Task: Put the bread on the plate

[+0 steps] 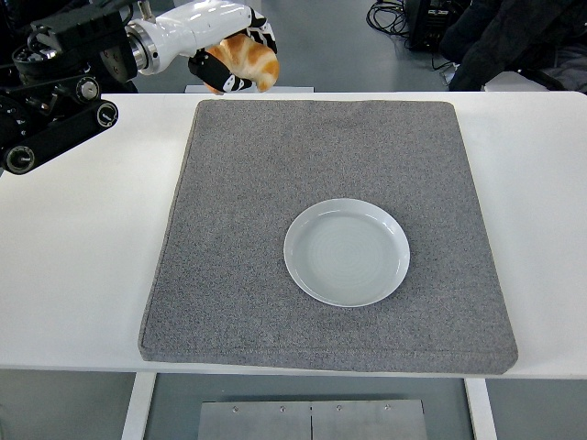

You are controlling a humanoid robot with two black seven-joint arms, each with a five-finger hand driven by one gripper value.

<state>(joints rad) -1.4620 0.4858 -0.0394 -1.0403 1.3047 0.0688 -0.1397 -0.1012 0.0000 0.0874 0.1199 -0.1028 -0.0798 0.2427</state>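
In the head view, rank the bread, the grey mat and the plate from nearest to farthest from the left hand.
1. Bread: held in the left hand, top left.
2. Grey mat: its far left corner lies just below the hand.
3. Plate: mid-mat, right of centre.

Bread (249, 60) underside (hand (220, 55) covering) hidden

grey floor (321, 46), white table (83, 266), black cables (390, 14)
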